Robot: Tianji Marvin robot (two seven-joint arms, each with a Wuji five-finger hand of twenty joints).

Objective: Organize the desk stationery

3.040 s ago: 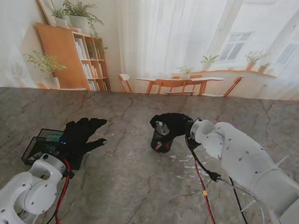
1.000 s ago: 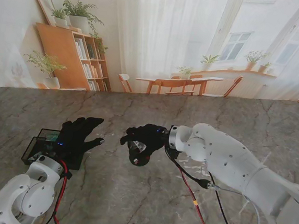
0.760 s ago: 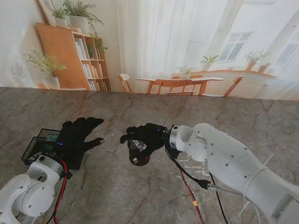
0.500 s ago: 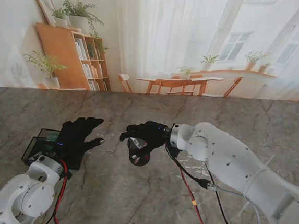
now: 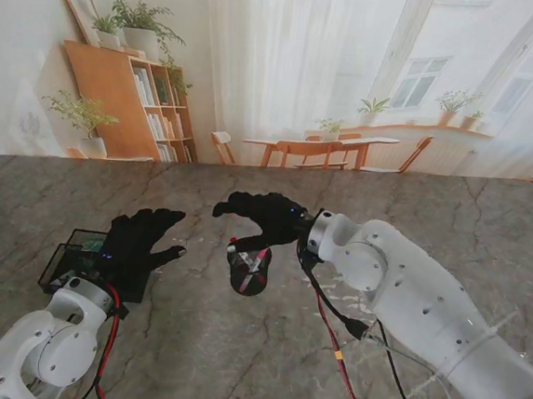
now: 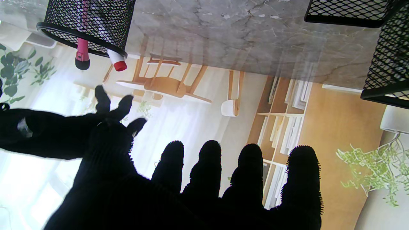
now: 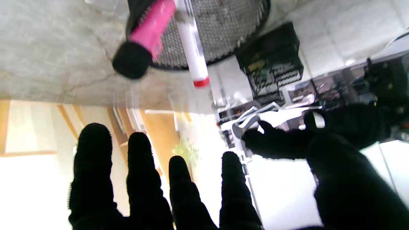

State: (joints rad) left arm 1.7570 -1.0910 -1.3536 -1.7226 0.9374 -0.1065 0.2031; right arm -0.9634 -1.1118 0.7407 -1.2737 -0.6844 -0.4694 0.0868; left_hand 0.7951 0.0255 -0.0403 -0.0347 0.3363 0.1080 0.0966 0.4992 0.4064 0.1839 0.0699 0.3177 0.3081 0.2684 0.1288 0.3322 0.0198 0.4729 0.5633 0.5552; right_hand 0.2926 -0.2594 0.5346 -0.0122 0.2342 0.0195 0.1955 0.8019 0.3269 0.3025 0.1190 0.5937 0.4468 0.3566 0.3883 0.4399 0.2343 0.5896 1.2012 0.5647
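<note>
**Pen cup set down, right hand clear above it**

The mesh pen cup (image 5: 248, 271) stands near the middle of the worktop (image 5: 233, 365), well away from every edge, with 2 markers in it: a pink one with a black cap (image 7: 143, 40) and a white one with a red tip (image 7: 193, 51). The right hand (image 5: 263, 220) hovers just above the cup's far side, fingers spread wide and holding nothing. The left hand (image 5: 141, 242) is also spread wide and empty, over the mesh tray (image 5: 63, 258) near the worktop's left edge.

Risk, as I judge it: both markers lean out over the rim, so a low sweep of the right hand's fingers (image 7: 92, 150) could catch them and tip the light cup. The cables (image 5: 330, 326) trailing from the right wrist lie to the right of the cup and run away from it toward the near edge.

The stand view shows both hands, the cup and the tray at once, but only a blur of colour inside the cup. The right wrist view resolves the 2 markers and their lean. The left wrist view shows the cup from the side, apart from the tray's mesh walls (image 6: 386, 64).
</note>
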